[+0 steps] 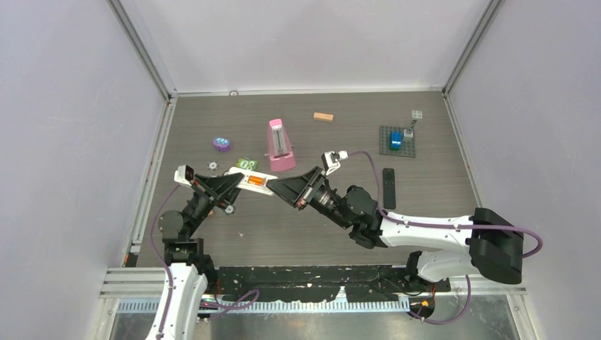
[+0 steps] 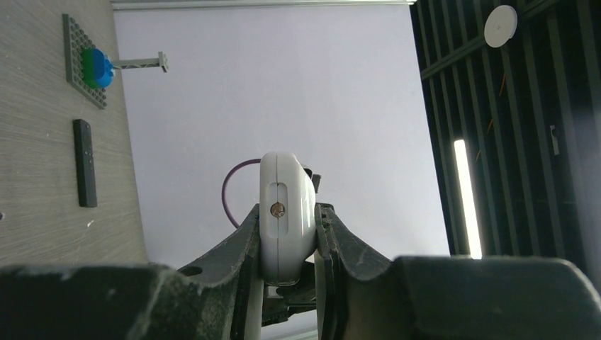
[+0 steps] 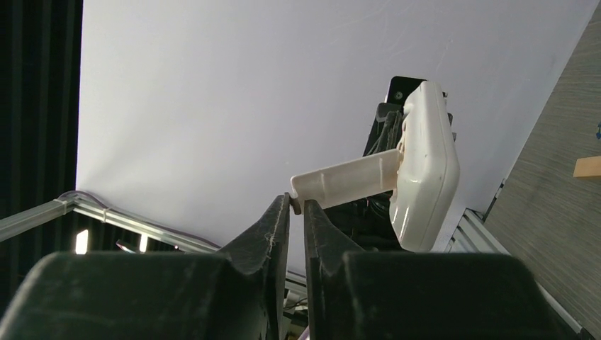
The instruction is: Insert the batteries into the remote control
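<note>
A white remote control [image 1: 239, 173] hangs above the table's left middle with my left gripper [image 1: 234, 185] shut on it. In the left wrist view its rounded end [image 2: 289, 177] is pinched between both fingers. Orange batteries [image 1: 256, 182] show in its open bay in the top view. From the right wrist, the remote [image 3: 427, 177] has its battery cover [image 3: 347, 183] sticking out sideways. My right gripper [image 3: 297, 205] has its jaws a narrow slit apart, with the cover's tip between the fingertips. From above, the right gripper [image 1: 273, 186] meets the remote's right end.
Behind the arms stand a pink metronome [image 1: 280, 145], a purple object [image 1: 222, 144], a green item [image 1: 246, 163] and a wooden block [image 1: 323, 117]. A grey baseplate [image 1: 386, 145] with a blue brick [image 1: 395, 139] lies at the right, with a black remote [image 1: 388, 188] nearer.
</note>
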Controlling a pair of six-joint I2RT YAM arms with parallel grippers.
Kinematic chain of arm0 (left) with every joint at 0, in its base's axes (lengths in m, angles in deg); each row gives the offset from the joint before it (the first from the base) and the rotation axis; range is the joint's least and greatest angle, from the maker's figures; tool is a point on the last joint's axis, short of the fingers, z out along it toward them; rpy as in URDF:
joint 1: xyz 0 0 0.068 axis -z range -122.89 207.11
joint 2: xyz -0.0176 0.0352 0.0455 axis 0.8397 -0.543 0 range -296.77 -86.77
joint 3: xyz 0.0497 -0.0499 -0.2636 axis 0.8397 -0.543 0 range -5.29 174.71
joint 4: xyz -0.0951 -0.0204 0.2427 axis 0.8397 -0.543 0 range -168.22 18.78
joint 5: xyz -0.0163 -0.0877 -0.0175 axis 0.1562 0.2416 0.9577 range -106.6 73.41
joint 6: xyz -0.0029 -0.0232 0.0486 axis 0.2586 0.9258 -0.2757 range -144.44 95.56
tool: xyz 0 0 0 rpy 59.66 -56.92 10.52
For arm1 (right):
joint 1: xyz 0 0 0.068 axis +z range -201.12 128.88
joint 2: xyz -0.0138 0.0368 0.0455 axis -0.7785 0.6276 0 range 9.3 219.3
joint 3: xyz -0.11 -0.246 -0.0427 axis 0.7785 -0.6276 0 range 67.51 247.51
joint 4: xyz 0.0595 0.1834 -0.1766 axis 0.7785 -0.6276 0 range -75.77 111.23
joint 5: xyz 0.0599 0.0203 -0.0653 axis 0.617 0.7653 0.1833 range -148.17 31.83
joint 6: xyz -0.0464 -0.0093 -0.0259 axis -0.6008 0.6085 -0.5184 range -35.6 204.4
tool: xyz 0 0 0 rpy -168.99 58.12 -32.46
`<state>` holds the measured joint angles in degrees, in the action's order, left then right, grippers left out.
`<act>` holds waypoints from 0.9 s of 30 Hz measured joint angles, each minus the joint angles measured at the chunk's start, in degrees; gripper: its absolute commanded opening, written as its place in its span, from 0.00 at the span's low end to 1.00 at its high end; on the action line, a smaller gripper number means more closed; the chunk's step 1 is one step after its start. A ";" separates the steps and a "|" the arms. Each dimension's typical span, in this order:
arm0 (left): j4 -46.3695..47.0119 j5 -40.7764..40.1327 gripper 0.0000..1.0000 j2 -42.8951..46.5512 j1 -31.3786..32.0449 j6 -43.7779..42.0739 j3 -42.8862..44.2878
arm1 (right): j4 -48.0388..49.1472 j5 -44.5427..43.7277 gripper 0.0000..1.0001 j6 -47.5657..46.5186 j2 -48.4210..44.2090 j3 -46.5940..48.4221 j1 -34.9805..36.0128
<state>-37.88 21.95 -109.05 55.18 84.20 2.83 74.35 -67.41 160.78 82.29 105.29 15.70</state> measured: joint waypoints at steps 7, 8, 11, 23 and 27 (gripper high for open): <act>0.24 -0.57 0.00 0.02 0.02 0.28 -0.02 | -0.83 -0.46 0.26 1.11 -1.81 -2.54 0.00; 0.46 -0.55 0.00 0.04 0.07 0.37 -0.02 | -1.44 -0.66 0.27 1.22 -2.03 -3.02 0.00; 0.66 -0.55 0.00 0.04 0.07 0.44 -0.02 | -2.99 -1.27 0.29 1.57 -2.32 -3.93 -0.07; -1.38 -0.55 0.00 0.42 0.07 -1.42 0.00 | -6.40 -2.03 0.39 1.31 -3.89 -4.02 -0.20; -6.29 -0.90 0.00 0.94 0.07 -6.36 0.13 | -14.27 -1.77 0.49 -3.19 -6.29 -3.74 -0.20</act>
<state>-44.17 21.05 -108.11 55.24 77.84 2.96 60.08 -69.18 157.59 76.00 101.56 15.51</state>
